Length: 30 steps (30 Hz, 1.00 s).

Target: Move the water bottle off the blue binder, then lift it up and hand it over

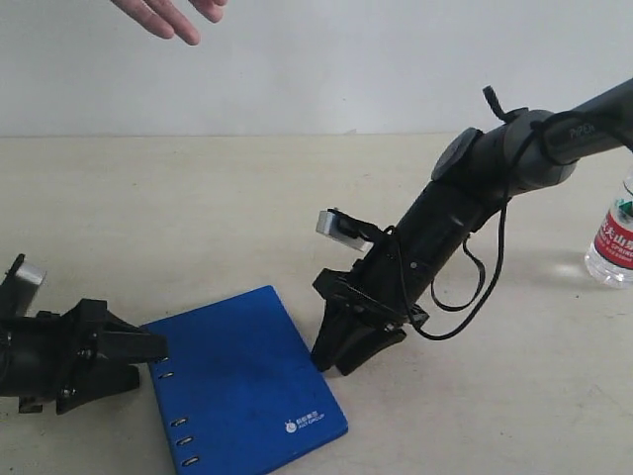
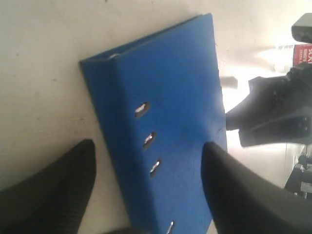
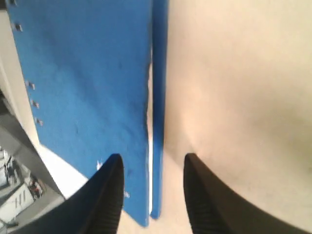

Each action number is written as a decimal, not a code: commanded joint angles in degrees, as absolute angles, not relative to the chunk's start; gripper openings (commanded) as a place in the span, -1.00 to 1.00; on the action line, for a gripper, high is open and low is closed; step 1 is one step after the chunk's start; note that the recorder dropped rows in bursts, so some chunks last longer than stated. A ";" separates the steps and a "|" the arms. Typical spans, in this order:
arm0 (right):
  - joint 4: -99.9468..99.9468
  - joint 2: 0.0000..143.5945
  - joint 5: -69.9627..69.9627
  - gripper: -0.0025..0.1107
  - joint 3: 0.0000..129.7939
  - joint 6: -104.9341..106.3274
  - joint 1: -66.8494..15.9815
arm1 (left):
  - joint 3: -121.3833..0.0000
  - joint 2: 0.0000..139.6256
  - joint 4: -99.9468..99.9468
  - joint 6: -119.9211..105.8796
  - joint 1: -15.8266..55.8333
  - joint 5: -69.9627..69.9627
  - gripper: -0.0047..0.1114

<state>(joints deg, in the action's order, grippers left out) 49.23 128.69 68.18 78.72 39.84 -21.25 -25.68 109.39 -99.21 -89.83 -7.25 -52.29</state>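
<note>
The blue binder (image 1: 247,381) lies flat near the table's front edge, holes along its left spine edge, white logo near the front. The water bottle (image 1: 613,242) stands upright on the table at the far right, off the binder; only its label and lower body show. My left gripper (image 1: 148,348) is low at the binder's spine edge. It is open, with the spine (image 2: 146,141) between its fingers. My right gripper (image 1: 336,358) points down at the binder's right edge. It is open, straddling that edge (image 3: 156,97) and holding nothing.
A person's hand (image 1: 173,18) reaches in at the top left, above the table. The right arm (image 1: 475,188) slants from the upper right down to the binder, a black cable looped beside it. Bare beige tabletop (image 1: 198,208) lies behind the binder.
</note>
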 commanded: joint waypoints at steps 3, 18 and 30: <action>57.70 129.91 69.96 -0.27 78.38 45.51 -21.15 | -27.89 109.68 -99.95 -89.44 4.01 -49.08 0.11; 60.55 129.22 69.96 -0.27 78.38 47.63 -21.16 | -38.39 109.57 -99.95 -97.67 12.53 -69.96 0.11; 60.64 129.85 69.96 -0.40 78.38 48.15 -21.16 | -38.49 113.06 -99.59 -98.56 13.40 -69.96 0.11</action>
<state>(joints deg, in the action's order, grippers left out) 49.02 129.43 74.14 77.74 46.10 -19.64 -39.23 112.57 -102.25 -96.00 9.64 -55.99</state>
